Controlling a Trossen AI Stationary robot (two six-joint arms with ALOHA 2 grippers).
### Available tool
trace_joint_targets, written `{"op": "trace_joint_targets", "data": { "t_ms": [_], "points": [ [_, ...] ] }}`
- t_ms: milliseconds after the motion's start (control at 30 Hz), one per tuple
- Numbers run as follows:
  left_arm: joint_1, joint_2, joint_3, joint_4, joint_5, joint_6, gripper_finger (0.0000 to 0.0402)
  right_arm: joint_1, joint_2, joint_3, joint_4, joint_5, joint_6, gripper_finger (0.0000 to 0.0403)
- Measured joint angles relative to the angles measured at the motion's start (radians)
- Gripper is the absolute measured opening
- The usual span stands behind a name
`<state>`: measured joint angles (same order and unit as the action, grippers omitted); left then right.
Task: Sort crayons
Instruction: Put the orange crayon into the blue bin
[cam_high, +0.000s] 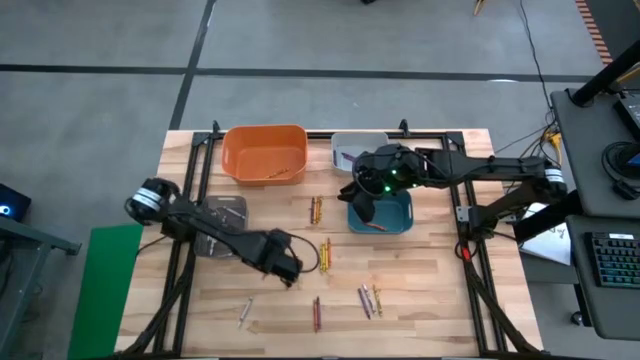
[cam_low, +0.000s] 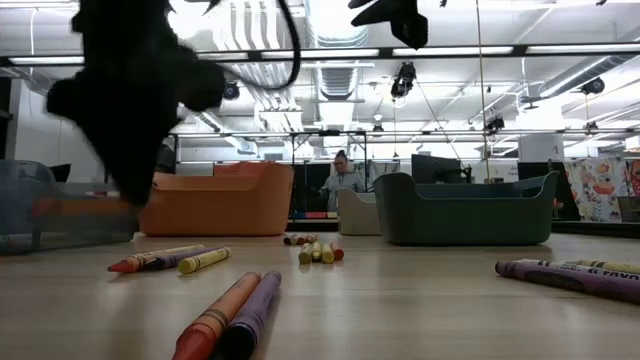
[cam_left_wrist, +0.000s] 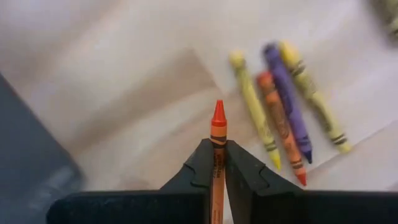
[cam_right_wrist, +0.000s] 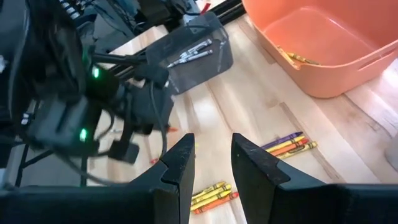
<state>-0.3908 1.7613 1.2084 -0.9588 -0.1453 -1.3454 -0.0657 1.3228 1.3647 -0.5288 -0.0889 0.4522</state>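
1. High view: your left hand (cam_high: 287, 262) hangs over the middle of the wooden desk (cam_high: 420, 280), just beside a small cluster of crayons (cam_high: 325, 254). Your right hand (cam_high: 362, 203) sits above the teal bin (cam_high: 400, 215), which holds one crayon. The orange bin (cam_high: 262, 152) stands at the far edge, a grey bin (cam_high: 345, 148) next to it. More crayons lie scattered along the near side of the desk.

2. Low view: crayons lie in the foreground (cam_low: 230, 315), with others farther back before the orange bin (cam_low: 215, 200) and teal bin (cam_low: 465, 210). A person sits in the room behind.

3. Left wrist view: your left hand (cam_left_wrist: 218, 168) is clamped on an orange crayon (cam_left_wrist: 217, 134), tip protruding, above four loose crayons (cam_left_wrist: 283, 106).

4. Right wrist view: your right hand (cam_right_wrist: 211, 162) has its fingers parted, holding nothing.
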Motion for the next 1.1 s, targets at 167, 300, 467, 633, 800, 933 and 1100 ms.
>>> {"op": "trace_joint_targets", "data": {
  "t_ms": [167, 300, 467, 633, 800, 933, 1100],
  "points": [
    [0.066, -0.166, 0.027, -0.019, -0.150, 0.171, 0.0000, 0.029, -0.037, 0.000, 0.000, 0.002, -0.007, 0.0095],
    [0.146, -0.329, 0.038, 0.119, -0.253, 0.413, 0.0000, 0.049, -0.066, 0.000, 0.003, 0.003, -0.022, 0.0095],
    [0.234, -0.504, 0.006, 0.543, -0.218, 0.906, 0.0000, 0.078, -0.079, 0.000, 0.058, 0.003, -0.135, 0.0095],
    [0.327, -0.562, 0.003, 0.829, -0.048, 1.116, 0.0000, 0.089, -0.059, 0.000, 0.222, 0.003, -0.192, 0.0096],
    [0.373, -0.548, 0.001, 0.937, 0.060, 1.155, 0.0000, 0.066, -0.026, 0.000, 0.369, 0.012, -0.193, 0.0096],
    [0.378, -0.535, 0.001, 0.976, 0.087, 1.165, 0.0000, 0.043, -0.016, 0.000, 0.382, 0.066, -0.192, 0.0109],
    [0.387, -0.529, 0.001, 0.986, 0.082, 1.170, 0.0000, 0.024, -0.011, 0.000, 0.386, 0.064, -0.213, 0.0132]
  ]
}}
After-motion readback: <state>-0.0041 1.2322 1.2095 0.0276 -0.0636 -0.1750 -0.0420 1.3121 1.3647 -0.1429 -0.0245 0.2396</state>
